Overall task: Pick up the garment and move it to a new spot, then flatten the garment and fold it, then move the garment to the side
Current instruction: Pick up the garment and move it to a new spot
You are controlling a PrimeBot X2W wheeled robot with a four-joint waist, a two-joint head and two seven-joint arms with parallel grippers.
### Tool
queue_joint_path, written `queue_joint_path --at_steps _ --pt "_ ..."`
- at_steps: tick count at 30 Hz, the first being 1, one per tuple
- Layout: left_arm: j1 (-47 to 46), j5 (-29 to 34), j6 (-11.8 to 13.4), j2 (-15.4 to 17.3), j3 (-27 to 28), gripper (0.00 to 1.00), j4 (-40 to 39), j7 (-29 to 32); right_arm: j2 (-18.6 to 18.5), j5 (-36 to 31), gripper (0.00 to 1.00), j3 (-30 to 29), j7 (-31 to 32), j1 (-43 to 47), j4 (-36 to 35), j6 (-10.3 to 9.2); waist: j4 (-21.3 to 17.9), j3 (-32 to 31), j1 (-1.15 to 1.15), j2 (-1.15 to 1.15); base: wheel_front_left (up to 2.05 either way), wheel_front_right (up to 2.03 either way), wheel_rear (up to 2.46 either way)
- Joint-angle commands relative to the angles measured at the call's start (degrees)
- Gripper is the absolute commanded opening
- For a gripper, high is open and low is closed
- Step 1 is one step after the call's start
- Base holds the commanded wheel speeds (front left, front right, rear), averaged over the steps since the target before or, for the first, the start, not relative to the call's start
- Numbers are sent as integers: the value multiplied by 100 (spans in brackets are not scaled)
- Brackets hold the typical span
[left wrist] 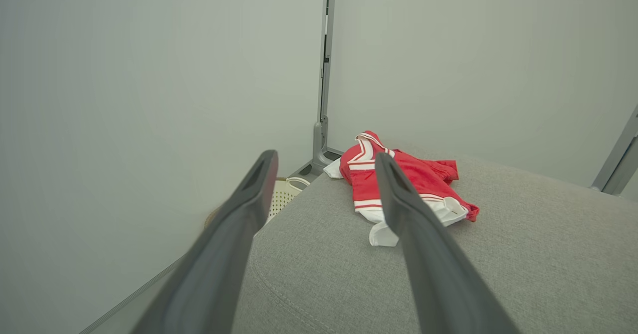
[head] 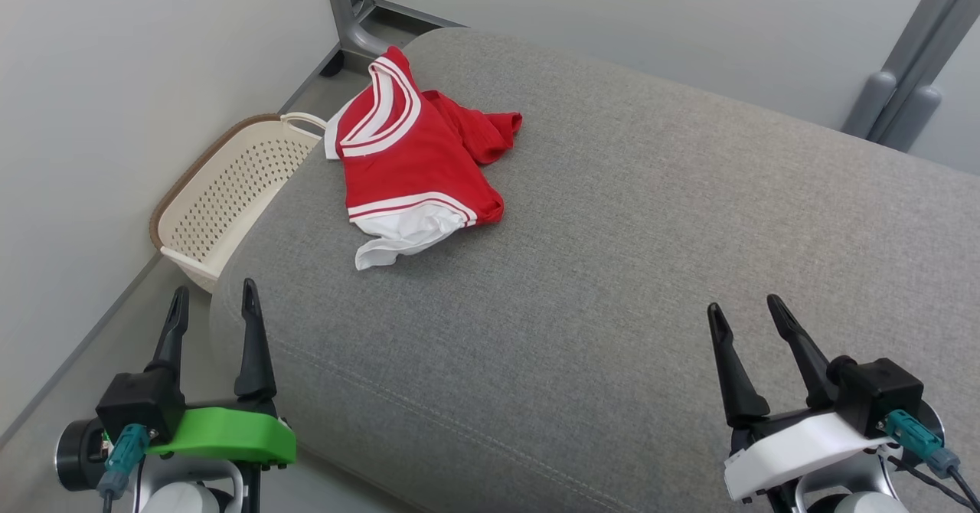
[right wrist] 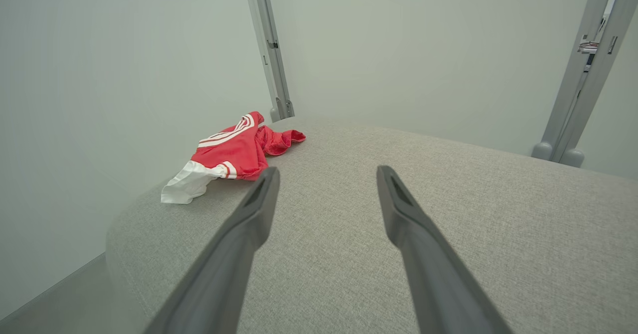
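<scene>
Grey woven upholstery covered the cushion [head: 612, 268] before the robot, and both arms hung at its near edge. The left gripper [head: 215, 289] hovered over the near-left corner and the right gripper [head: 744, 304] over the near-right side. Each had its dark fingers spread apart with nothing between them.

Farther up, on the far-left part of the cushion, lay the garment [head: 413, 161], a red shirt with white trim (crumpled, with a white cuff or hem trailing towards the robot). It sat close to the cushion's left edge, well apart from both grippers.

Below that edge stood a cream perforated basket [head: 222, 191], against the pale wall, and a grey metal post [head: 348, 8] rose beyond the far corner.

The likely trouble was the edge. A sideways nudge during the reach could have slid the loose shirt off into the basket or onto the floor. A pinch on one layer alone would probably have lifted it bunched, making flattening harder. Fingers driven too deep might have caught the upholstery along with the cloth.
</scene>
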Motion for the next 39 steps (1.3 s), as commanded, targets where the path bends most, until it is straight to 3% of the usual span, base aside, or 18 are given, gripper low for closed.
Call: queue_joint_path --at_steps 1,10,14,19,23,31,39 --pt "78 45 20 -9 8 100 1 -34 -21 -31 100 4 -9 -27 14 -6 -2 3 0 0 0 0 0" --pt "-120 147 28 25 -46 100 32 -36 -81 -81 100 -9 37 -49 -8 -6 -3 33 0 0 0 0 0" --pt "-521 246 -56 197 -42 100 -54 61 -133 -90 100 -28 77 -61 -68 -6 -12 76 0 0 0 0 0" --pt "-1581 327 -362 457 -83 100 -201 435 -149 -160 100 -184 125 78 -249 -6 -35 242 0 0 0 0 0" --pt "-2469 107 -641 643 27 100 19 927 -190 -239 100 -148 212 -41 -464 -6 -364 634 0 0 0 0 0" --pt "-3790 -628 -1434 625 -112 100 1750 2368 -297 -253 100 -258 242 -255 -648 -6 -934 1366 0 0 0 0 0" --pt "-4364 -1180 -1892 338 -327 100 3431 2974 -413 -215 100 -193 236 -529 -674 -6 -1168 1800 0 0 0 0 0"
